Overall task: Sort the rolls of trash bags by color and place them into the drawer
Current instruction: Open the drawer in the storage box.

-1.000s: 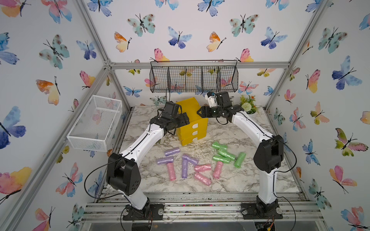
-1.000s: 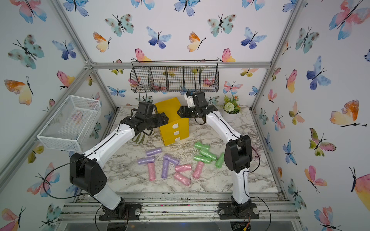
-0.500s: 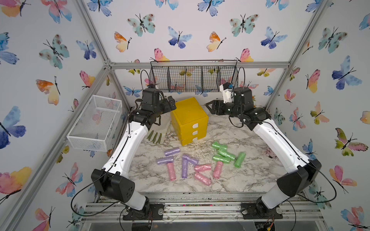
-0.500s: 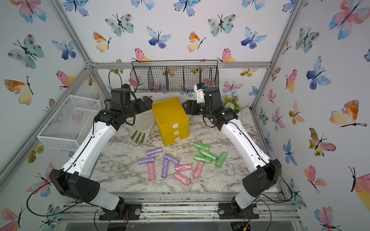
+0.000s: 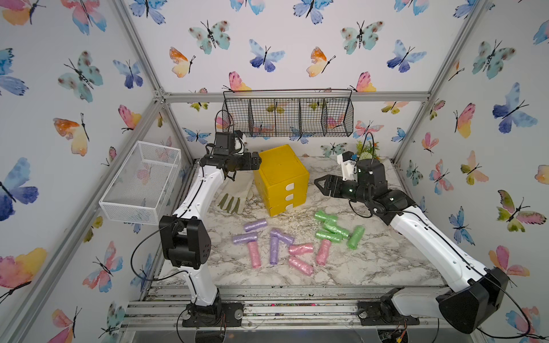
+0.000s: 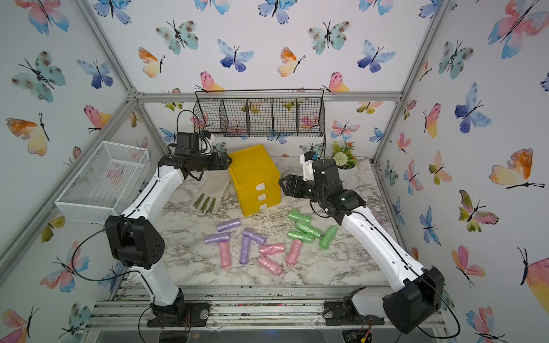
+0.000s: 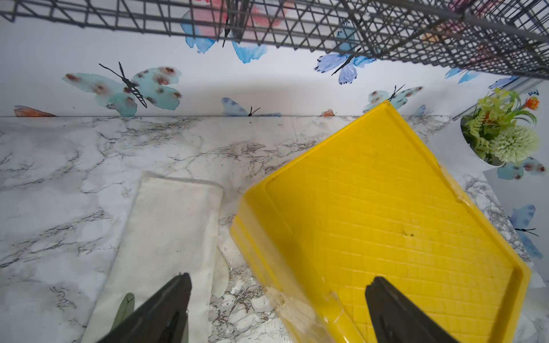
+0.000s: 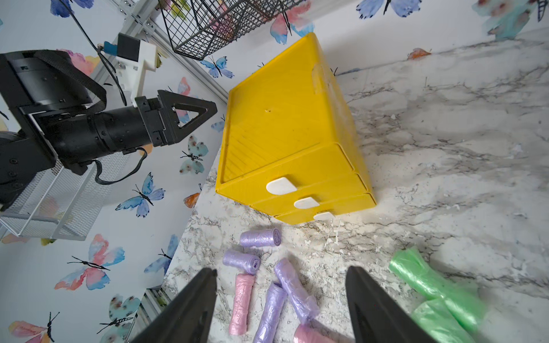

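1. Rolls (image 5: 300,249) are lying scattered across the tabletop (image 5: 386,258) in front of the yellow drawer unit (image 5: 280,175), crowding the approach to its closed drawer fronts.
2. A glove (image 5: 234,193) is lying just beside the unit's left side.
3. A black wire basket (image 5: 288,117) is hanging over the rear, limiting overhead room.
4. Bare marble right of the unit is lying open.

loose pastel rolls (image 6: 245,250) before yellow drawer (image 6: 252,175)
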### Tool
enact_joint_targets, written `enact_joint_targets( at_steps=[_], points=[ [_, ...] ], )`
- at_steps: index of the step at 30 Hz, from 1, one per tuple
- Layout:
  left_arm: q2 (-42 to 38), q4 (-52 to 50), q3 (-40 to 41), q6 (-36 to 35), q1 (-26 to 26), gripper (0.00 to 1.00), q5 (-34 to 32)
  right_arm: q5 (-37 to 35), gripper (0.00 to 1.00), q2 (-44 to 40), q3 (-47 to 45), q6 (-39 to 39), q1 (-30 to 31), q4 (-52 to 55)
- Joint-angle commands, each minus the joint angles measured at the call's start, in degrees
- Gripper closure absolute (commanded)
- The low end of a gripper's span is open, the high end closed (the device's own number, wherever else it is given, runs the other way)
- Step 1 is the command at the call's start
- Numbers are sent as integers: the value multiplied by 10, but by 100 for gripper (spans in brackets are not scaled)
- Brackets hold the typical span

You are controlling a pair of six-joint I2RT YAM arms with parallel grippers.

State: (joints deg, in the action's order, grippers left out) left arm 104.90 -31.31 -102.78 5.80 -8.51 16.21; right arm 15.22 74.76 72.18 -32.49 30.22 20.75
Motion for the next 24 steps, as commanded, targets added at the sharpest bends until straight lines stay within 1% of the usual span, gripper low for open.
enact_joint_targets(
  at_steps=[1,7,10,12,13,19,24],
  points=[
    [11,22,-34,-32,12,3,40,20,26,-21,-20,-14,2,-19],
    [62,6,-77,-46,15,5,69,45,26,-29,-56,-42,3,-44],
    [84,1,-95,-43,15,6,60,56,27,-29,-69,-55,6,-58],
    [91,-3,-105,-43,14,8,60,56,27,-28,-76,-60,12,-66],
    [107,-2,-109,-43,15,8,60,56,27,-28,-80,-62,15,-71],
    [128,-6,-125,-42,13,11,64,56,27,-19,-102,-74,25,-92],
    [133,-9,-124,-46,4,14,62,38,28,-11,-122,-111,38,-125]
  ],
)
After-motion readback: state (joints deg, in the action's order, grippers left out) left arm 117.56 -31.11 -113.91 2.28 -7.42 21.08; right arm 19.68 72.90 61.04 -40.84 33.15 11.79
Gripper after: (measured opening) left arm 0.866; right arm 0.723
